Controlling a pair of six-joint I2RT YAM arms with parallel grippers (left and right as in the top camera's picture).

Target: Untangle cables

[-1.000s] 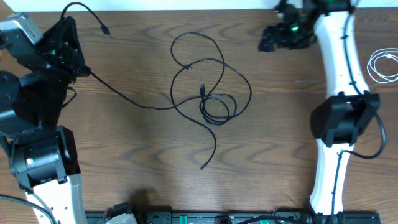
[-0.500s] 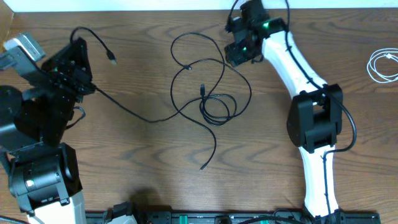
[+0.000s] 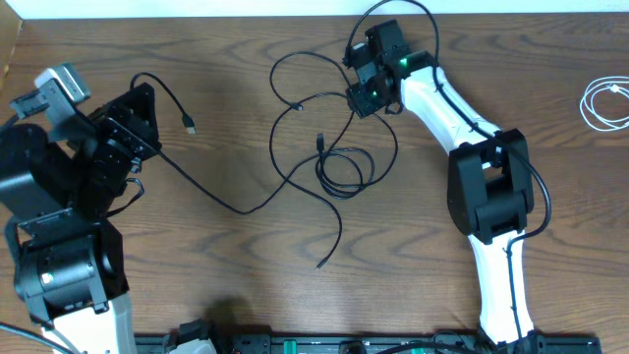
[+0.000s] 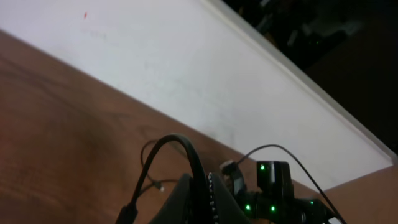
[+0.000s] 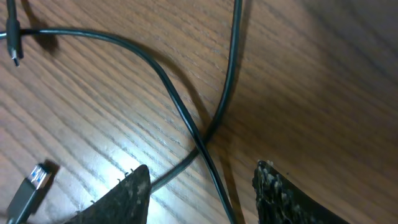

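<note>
Right gripper (image 5: 202, 173), rough-padded jaws apart, straddles crossed glossy black cables (image 5: 231, 62); left gripper (image 4: 202, 198) pinches one.

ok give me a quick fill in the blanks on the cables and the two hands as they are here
1. The white cable lies coiled near the table's far ___ edge, apart from the black tangle.
2. The left hand is shut on a cable coloured ___.
3. Between the open fingers of the right hand, two black cables ___ each other.

Missing words: right; black; cross
</note>
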